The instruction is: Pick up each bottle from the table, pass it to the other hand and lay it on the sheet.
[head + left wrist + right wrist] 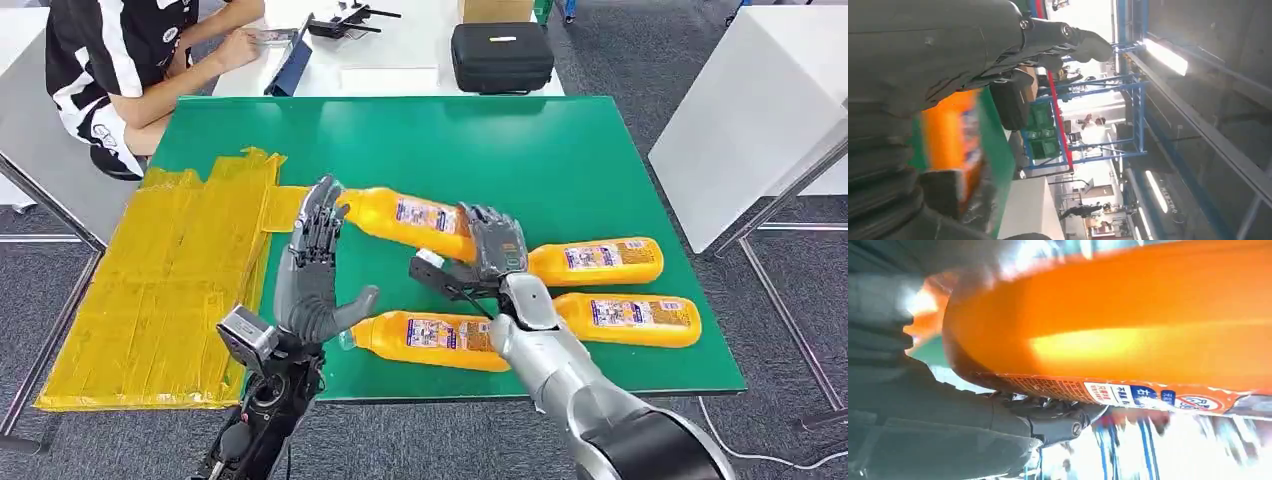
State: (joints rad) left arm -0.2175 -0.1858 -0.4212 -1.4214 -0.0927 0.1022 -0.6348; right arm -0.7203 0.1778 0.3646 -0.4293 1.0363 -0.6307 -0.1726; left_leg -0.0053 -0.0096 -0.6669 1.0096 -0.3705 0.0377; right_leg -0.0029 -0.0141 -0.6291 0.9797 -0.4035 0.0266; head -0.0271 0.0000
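The right robot hand (492, 245) holds an orange bottle (410, 220) above the green surface (560, 150), its fingers wrapped around the bottle's wide end. The bottle lies on its side in the air, and its narrow end points at the left robot hand (318, 262). The left robot hand stands upright with its fingers apart and its thumb out. Its fingertips seem to touch the bottle's narrow end, but the view is too poor to be sure. Three more orange bottles lie flat on the green surface: one (598, 261) just behind the right robot hand, one (630, 319) near the right edge, and one (425, 339) near the front edge. The yellow sheet (170, 290) lies to the left.
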